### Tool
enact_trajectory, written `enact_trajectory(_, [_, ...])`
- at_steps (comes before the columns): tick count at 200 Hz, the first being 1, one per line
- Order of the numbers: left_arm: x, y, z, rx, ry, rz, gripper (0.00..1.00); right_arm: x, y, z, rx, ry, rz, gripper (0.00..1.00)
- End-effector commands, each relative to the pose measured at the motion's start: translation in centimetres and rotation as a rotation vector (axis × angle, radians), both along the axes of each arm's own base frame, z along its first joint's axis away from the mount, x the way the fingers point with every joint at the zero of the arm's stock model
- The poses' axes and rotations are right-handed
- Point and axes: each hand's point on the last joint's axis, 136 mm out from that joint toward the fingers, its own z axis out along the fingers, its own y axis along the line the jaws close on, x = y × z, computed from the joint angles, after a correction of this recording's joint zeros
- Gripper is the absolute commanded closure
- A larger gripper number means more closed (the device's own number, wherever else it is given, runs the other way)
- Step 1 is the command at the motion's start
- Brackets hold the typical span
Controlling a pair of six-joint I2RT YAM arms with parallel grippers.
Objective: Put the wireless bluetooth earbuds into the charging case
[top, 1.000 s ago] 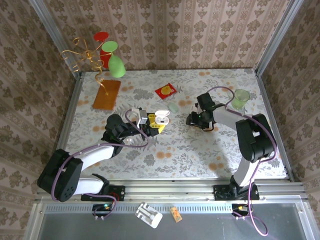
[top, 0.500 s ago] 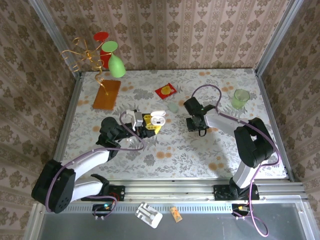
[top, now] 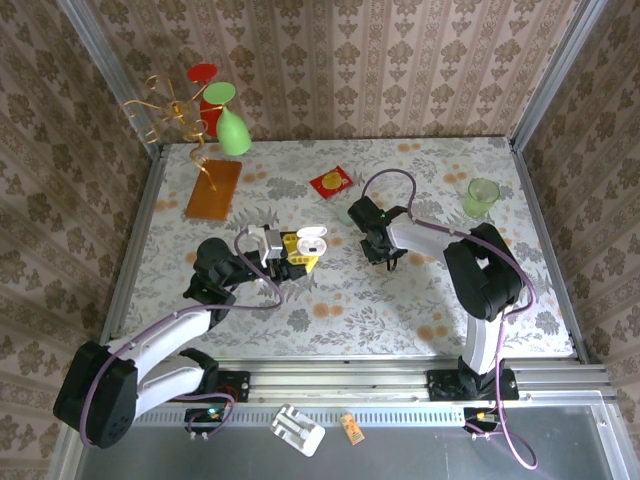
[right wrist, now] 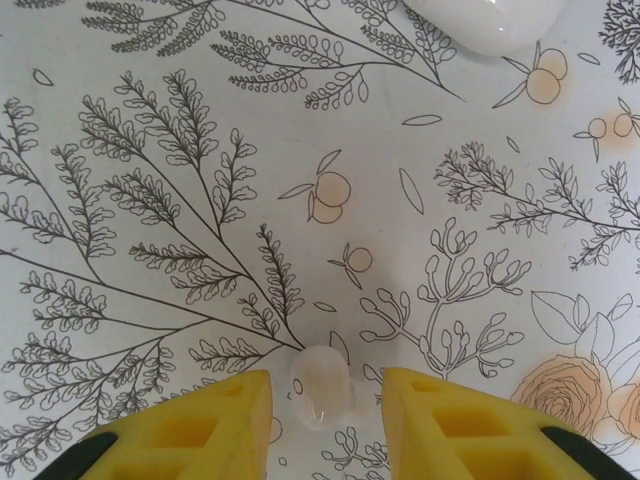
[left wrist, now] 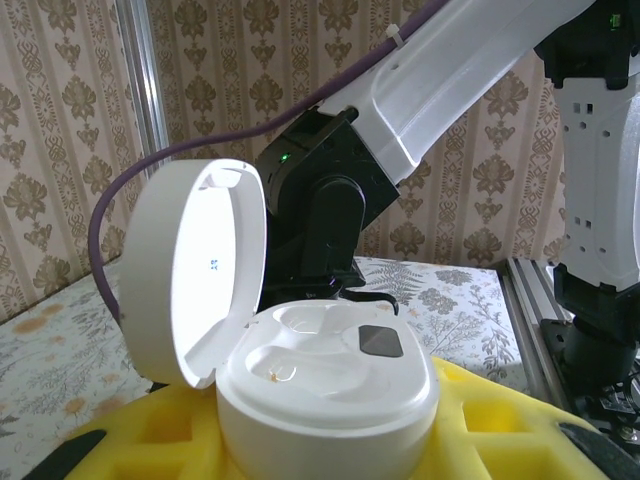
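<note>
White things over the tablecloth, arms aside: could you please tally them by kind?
open charging case: 1
earbud: 1
glossy rounded piece, cut off by the right wrist view's top edge: 1
Total: 3

No legible text anywhere. Tiny blue mark inside lid of open charging case (left wrist: 300,400) is too small to read; yellow print on red packet (top: 331,181), far side of table, too blurred.
</note>
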Motion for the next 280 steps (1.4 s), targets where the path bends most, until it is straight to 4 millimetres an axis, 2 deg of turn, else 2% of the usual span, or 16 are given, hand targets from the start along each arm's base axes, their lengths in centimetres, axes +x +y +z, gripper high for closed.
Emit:
enact_trajectory(1, [0.0, 0.4, -0.1, 0.005, -0.022, 0.015, 0.74, -0.2, -0.6, 0.1, -0.089, 0.019, 0.027, 0.65])
enact_trajectory(60, [0.0, 0.4, 0.0, 0.005, -0.025, 0.018, 0.74, -0.2, -1.0, -0.1, -0.183, 0.029, 0.052, 0.66])
enact_trajectory(168, [0.0, 0.3, 0.1, 0.006, -0.028, 0.012, 0.74, 0.0, -0.6, -0.8, -0.213, 0.043, 0.073, 0.69])
enact_trajectory(224, [0.0, 0.3, 0.0, 0.008, -0.028, 0.012, 0.74, 0.1, -0.6, -1.1, -0.23, 0.049, 0.086, 0.76])
enact_trajectory(250, [0.1, 0.2, 0.0, 0.009, -0.029, 0.011, 0.74, 0.1, -0.5, -0.8, -0.221, 0.045, 0.086, 0.8])
enact_trajectory(280, [0.1, 0.3, -0.1, 0.009, -0.028, 0.013, 0.74, 0.2, 0.1, 0.7, -0.138, 0.013, 0.069, 0.81])
